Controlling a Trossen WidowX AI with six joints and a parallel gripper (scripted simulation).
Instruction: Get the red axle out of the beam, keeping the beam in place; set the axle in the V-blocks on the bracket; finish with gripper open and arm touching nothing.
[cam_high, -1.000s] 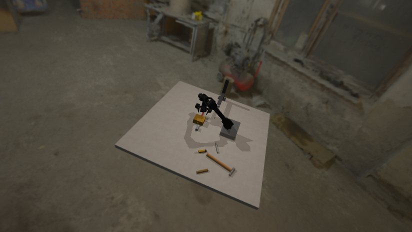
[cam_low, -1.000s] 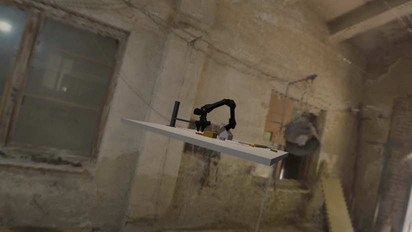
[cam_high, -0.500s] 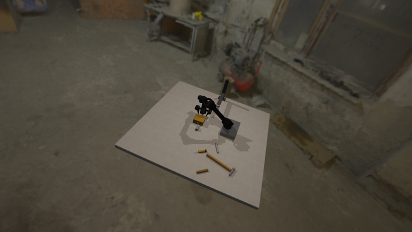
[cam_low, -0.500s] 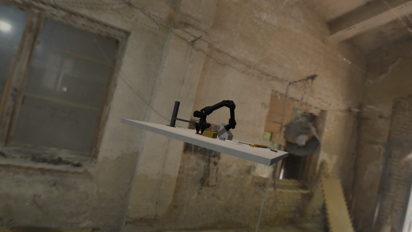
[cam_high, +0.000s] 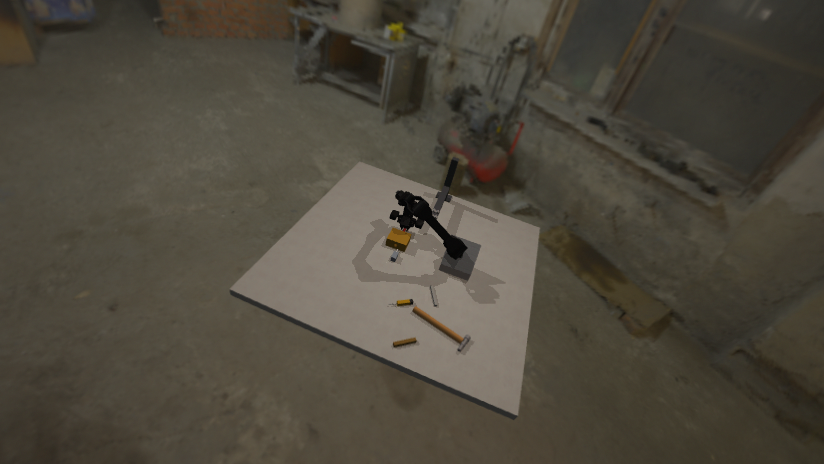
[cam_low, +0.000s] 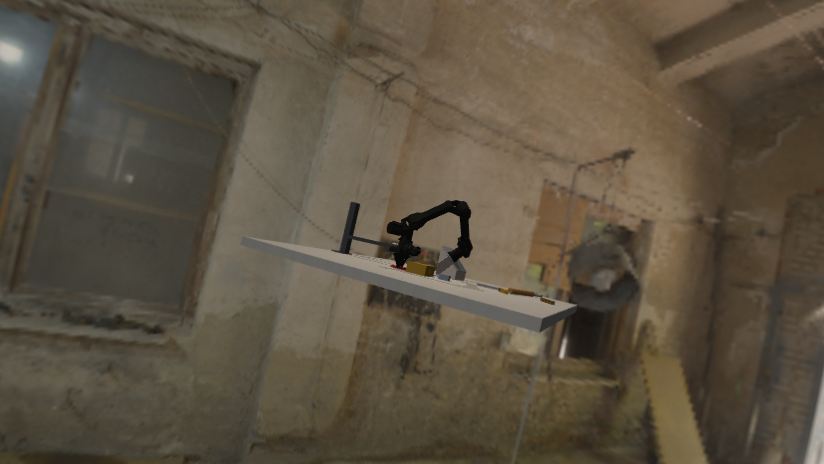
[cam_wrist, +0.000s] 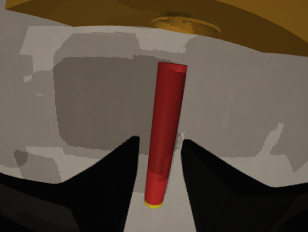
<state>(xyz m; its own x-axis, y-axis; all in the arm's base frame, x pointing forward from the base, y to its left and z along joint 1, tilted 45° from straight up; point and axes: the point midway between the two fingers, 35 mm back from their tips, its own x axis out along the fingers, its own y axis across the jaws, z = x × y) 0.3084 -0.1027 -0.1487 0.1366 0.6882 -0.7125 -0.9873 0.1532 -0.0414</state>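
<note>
Matte black arm, chunky rounded joints, slim link, tapering black fingers

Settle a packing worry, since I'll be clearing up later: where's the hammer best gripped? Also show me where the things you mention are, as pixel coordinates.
Probably by its wooden handle (cam_high: 439, 326) (cam_low: 520, 292), toward the metal head (cam_high: 463, 343), from above, claw across it: it's long, slim and lying flat, and the head likely carries the weight.

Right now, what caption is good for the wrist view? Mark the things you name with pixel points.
Red axle (cam_wrist: 167, 120) between black gripper fingers, yellow block (cam_wrist: 270, 30) ahead.

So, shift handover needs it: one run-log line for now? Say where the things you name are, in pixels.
claw (cam_high: 405, 226) (cam_low: 399, 265) (cam_wrist: 161, 144): open | fingers astride red axle (cam_high: 404, 229) (cam_low: 394, 266) (cam_wrist: 167, 115), gaps showing | axle outside orange block (cam_high: 397, 238) (cam_low: 419, 269) (cam_wrist: 100, 11)
</note>
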